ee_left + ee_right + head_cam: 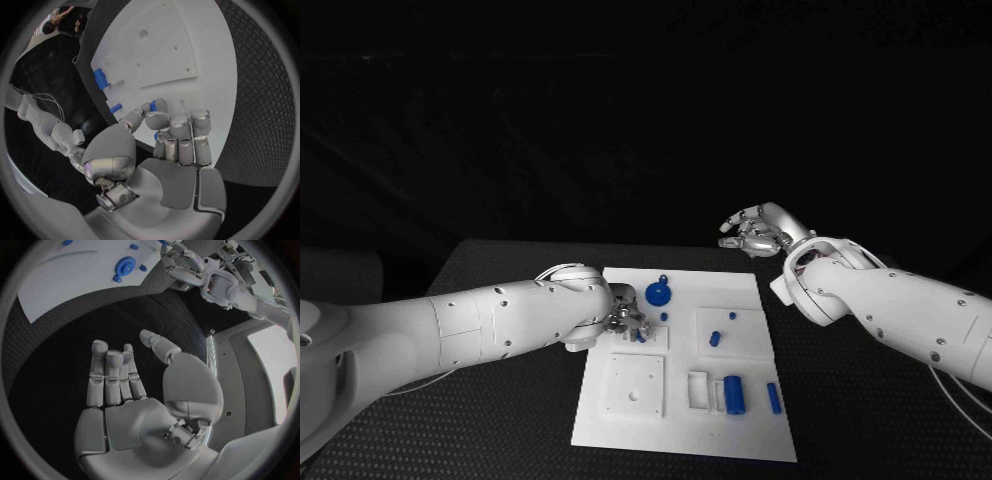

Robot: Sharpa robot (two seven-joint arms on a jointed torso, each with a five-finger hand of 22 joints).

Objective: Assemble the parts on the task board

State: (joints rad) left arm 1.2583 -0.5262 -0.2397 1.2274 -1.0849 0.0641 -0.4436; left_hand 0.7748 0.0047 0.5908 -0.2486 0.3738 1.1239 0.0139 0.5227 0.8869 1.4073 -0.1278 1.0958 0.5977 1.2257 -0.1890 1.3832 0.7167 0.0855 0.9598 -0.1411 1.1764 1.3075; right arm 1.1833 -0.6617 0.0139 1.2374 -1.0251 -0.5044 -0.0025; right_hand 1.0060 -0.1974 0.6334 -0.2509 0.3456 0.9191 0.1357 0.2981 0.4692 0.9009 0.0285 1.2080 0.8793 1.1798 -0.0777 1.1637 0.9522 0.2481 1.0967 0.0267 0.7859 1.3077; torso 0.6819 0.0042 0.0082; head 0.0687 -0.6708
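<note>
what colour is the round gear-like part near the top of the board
Blue round part, on the white board; the head view shows it best.

task board (625,420) mid-table — left robot hand (626,322) over its left edge | right robot hand (762,232) behind its far-right corner

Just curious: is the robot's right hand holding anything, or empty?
Empty: the right hand hovers off the task board, fingers apart, nothing between them.
</note>
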